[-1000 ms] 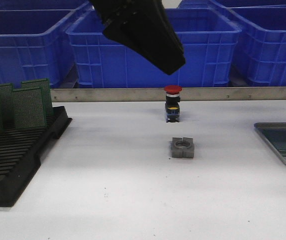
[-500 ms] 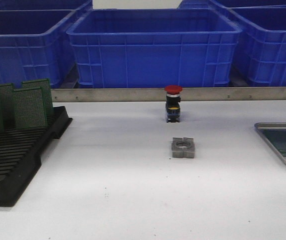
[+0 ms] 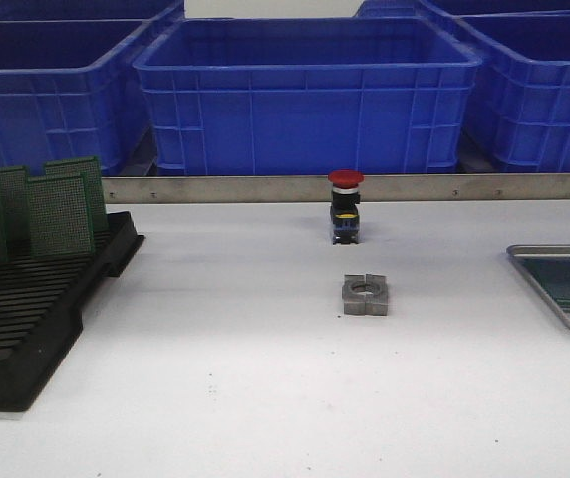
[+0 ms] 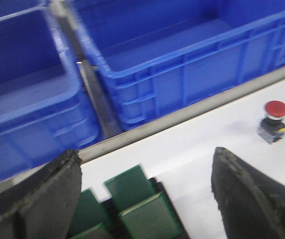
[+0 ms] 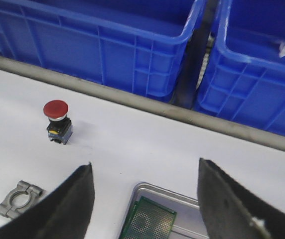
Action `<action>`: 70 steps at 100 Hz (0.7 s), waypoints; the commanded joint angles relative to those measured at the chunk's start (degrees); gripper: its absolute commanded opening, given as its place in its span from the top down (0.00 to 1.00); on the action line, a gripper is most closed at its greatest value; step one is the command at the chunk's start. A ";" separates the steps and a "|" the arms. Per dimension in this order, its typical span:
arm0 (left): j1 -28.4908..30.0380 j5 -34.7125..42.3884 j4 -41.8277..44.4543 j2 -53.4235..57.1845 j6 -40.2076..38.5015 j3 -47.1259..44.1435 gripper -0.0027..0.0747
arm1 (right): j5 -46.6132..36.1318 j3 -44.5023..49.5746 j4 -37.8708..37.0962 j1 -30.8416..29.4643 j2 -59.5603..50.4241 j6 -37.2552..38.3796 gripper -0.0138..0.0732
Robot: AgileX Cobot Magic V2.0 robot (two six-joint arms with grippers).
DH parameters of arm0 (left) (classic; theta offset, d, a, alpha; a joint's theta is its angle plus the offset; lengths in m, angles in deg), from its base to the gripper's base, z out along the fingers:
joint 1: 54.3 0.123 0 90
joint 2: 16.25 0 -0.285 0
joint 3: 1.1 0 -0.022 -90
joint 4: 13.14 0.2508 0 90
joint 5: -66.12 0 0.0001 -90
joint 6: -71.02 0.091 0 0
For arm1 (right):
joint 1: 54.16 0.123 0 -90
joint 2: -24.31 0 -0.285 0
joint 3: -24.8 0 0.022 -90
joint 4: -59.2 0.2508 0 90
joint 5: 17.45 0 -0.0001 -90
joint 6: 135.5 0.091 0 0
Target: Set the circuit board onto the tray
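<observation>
Even light; left wrist view blurred (seemingly motion).

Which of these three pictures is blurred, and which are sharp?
The left wrist view is blurred: the red push button and the green circuit boards look smeared. The front view and the right wrist view are sharp; the tray rim shows clearly.

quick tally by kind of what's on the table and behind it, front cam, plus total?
Blue bins: 3 in view
Green circuit boards standing in the black rack: at least 4; the edge cuts off more
Circuit board on the tray: 1
Tray: 1
Rack: 1
Red-capped push button: 1
Grey metal clamp block: 1
Total: at least 12
</observation>
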 commanded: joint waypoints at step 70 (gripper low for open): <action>2.00 7.91 -8.81 39.45 -1.12 -29.15 0.30 | -6.43 24.23 5.18 0.05 -41.30 -1.02 0.29</action>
